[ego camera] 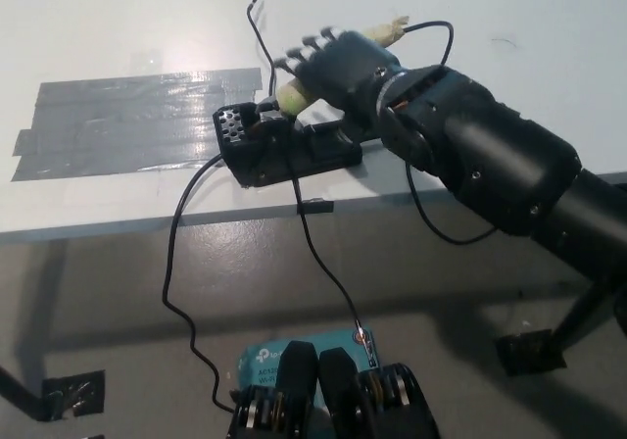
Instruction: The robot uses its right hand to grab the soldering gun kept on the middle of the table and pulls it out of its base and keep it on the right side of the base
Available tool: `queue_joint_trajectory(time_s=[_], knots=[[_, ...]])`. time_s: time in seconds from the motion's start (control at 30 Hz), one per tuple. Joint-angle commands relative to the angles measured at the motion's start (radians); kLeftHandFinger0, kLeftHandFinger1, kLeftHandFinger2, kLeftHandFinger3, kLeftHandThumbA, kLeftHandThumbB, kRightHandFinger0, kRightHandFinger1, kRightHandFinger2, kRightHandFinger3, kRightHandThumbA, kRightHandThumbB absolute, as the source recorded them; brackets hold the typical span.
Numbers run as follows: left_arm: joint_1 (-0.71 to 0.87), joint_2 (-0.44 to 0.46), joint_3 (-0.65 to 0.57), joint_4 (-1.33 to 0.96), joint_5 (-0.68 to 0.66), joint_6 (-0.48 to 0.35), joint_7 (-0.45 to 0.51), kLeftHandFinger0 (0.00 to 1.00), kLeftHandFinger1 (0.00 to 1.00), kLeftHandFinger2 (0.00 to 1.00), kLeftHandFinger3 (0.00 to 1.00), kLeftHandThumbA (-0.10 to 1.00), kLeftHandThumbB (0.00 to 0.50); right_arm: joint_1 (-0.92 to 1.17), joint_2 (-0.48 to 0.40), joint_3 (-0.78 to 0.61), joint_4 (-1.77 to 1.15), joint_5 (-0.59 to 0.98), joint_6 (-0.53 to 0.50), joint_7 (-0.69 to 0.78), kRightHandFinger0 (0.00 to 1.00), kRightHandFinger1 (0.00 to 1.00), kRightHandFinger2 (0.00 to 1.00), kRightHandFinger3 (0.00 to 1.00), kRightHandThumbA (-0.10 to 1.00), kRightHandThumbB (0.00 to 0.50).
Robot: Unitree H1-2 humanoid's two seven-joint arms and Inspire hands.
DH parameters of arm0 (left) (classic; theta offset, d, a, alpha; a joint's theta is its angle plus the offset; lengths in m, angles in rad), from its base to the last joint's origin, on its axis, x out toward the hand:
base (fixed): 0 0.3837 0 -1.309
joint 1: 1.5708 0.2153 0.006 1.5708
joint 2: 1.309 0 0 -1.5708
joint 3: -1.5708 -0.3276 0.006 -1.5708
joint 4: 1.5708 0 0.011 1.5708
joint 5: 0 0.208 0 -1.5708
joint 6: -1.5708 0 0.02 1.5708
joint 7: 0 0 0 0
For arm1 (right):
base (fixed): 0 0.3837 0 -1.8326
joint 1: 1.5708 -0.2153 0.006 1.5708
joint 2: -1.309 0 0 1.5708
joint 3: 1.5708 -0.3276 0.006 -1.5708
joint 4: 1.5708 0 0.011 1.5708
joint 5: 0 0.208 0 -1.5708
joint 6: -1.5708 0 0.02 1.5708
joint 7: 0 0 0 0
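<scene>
Base point(284, 148) as the landmark: it is a black block near the front edge of the white table point(118, 27), about mid-width in the head view, with a perforated plate on its left end. Soldering gun point(294, 93) still sits in it, its cream-wrapped handle slanting up and away to the right from a socket on top of the base, with the far tip point(395, 27) showing beyond the hand. The black right hand point(338, 67) lies over the middle of that handle, just above and right of the base; its fingers point(299, 55) stick out straight over the wrap, so it is not closed around the gun. The black forearm point(490, 155) runs from the hand down toward the right, crossing the table edge right of the base. A thin black cord point(257, 27) rises from behind the base toward the far side of the table. Another cord point(431, 225) loops over the table edge right of the base, and two more point(176, 263) hang from the front of the base toward the floor. A broad patch of grey tape point(127, 121) lies flat on the table left of the base, touching its left end. The left hand does not show.
</scene>
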Motion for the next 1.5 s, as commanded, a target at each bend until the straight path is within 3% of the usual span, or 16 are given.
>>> queue_joint_trajectory(time_s=[0.0, 0.17, 0.27, 0.33, 0.37, 0.43, 0.47, 0.53, 0.6, 0.67, 0.77, 0.83, 0.9, 1.0, 1.17, 1.47], knots=[[0.005, 0.028, -0.009, -0.017, 0.002, -0.013, -0.029, 0.38, 0.47, 0.62, 0.87, 0.57, 0.265, -0.041, 0.006, -0.011, 0.022, -0.063, 0.099, 0.147, 1.0, 1.0, 1.0, 1.0, 0.77, 0.5], [0.015, 0.037, -0.021, -0.036, 0.006, 0.004, -0.044, 0.39, 0.51, 0.63, 0.87, 0.59, 0.288, -0.025, -0.005, 0.007, 0.047, -0.142, 0.177, 0.212, 1.0, 1.0, 1.0, 1.0, 0.6, 0.5], [0.011, 0.034, -0.024, -0.036, 0.005, 0.003, -0.045, 0.38, 0.51, 0.64, 0.86, 0.59, 0.298, -0.001, -0.027, 0.03, 0.063, -0.282, 0.17, -0.011, 1.0, 1.0, 1.0, 1.0, 0.42, 0.488], [0.01, 0.034, -0.029, -0.036, 0.009, 0.006, -0.044, 0.4, 0.5, 0.63, 0.85, 0.58, 0.291, 0.011, -0.044, 0.047, 0.06, -0.347, 0.172, -0.096, 1.0, 1.0, 1.0, 1.0, 0.4, 0.405], [0.01, 0.037, -0.036, -0.036, 0.021, 0.004, -0.042, 0.42, 0.49, 0.61, 0.85, 0.59, 0.296, 0.033, -0.052, 0.026, 0.074, -0.361, 0.165, -0.259, 1.0, 1.0, 0.97, 1.0, 0.14, 0.288], [0.009, 0.041, -0.045, -0.031, 0.029, -0.004, -0.044, 0.43, 0.51, 0.63, 0.87, 0.59, 0.283, 0.046, -0.055, -0.006, 0.093, -0.35, 0.149, -0.38, 0.32, 0.36, 0.51, 1.0, -0.06, 0.179], [0.007, 0.04, -0.047, -0.032, 0.03, 0.002, -0.041, 0.42, 0.51, 0.63, 0.87, 0.58, 0.292, 0.055, -0.053, -0.039, 0.1, -0.324, 0.131, -0.433, 0.03, 0.06, 0.24, 1.0, -0.1, 0.206], [0.004, 0.038, -0.051, -0.034, 0.034, 0.01, -0.038, 0.39, 0.5, 0.62, 0.87, 0.58, 0.284, 0.069, -0.047, -0.089, 0.119, -0.276, 0.08, -0.552, 0.0, 0.0, 0.03, 1.0, -0.08, 0.205], [0.001, 0.037, -0.054, -0.037, 0.039, 0.015, -0.032, 0.39, 0.51, 0.62, 0.87, 0.56, 0.255, 0.05, -0.056, -0.051, 0.173, -0.314, 0.04, -0.66, 0.0, 0.0, 0.18, 0.34, -0.05, 0.133], [-0.007, 0.042, -0.061, -0.037, 0.052, 0.026, -0.028, 0.39, 0.5, 0.62, 0.88, 0.57, 0.26, 0.042, -0.054, -0.055, 0.206, -0.303, -0.015, -0.766, 0.0, 0.0, 0.36, 0.05, -0.1, 0.13], [-0.007, 0.044, -0.063, -0.035, 0.054, 0.023, -0.028, 0.34, 0.46, 0.61, 0.89, 0.56, 0.247, 0.044, -0.056, -0.058, 0.221, -0.293, -0.047, -0.803, 0.0, 0.0, 0.38, 0.3, -0.1, 0.16], [-0.011, 0.047, -0.069, -0.024, 0.064, 0.018, -0.028, 0.36, 0.5, 0.62, 0.89, 0.57, 0.25, 0.042, -0.056, -0.061, 0.235, -0.282, -0.075, -0.83, 0.0, 0.0, 0.29, 0.3, -0.1, 0.142], [-0.014, 0.05, -0.068, -0.031, 0.066, 0.024, -0.028, 0.39, 0.52, 0.65, 0.88, 0.57, 0.237, 0.031, -0.07, -0.058, 0.223, -0.283, -0.097, -0.816, 0.0, 0.0, 0.19, 0.57, -0.09, 0.139], [-0.015, 0.05, -0.071, -0.039, 0.072, 0.031, -0.025, 0.35, 0.48, 0.63, 0.88, 0.55, 0.234, 0.019, -0.088, -0.057, 0.236, -0.292, -0.125, -0.862, 0.0, 0.0, 0.04, 0.45, -0.01, 0.243], [-0.005, 0.059, -0.07, -0.043, 0.078, 0.029, -0.03, 0.38, 0.51, 0.63, 0.86, 0.55, 0.242, 0.01, -0.14, -0.059, 0.243, -0.303, -0.162, -0.896, 0.0, 0.0, 0.12, 0.42, -0.1, 0.226], [0.001, 0.061, -0.071, -0.041, 0.086, 0.037, -0.032, 0.39, 0.51, 0.62, 0.83, 0.56, 0.256, -0.007, -0.23, -0.077, 0.265, -0.297, -0.248, -0.913, 0.0, 0.0, 0.0, 0.39, -0.1, 0.234]])
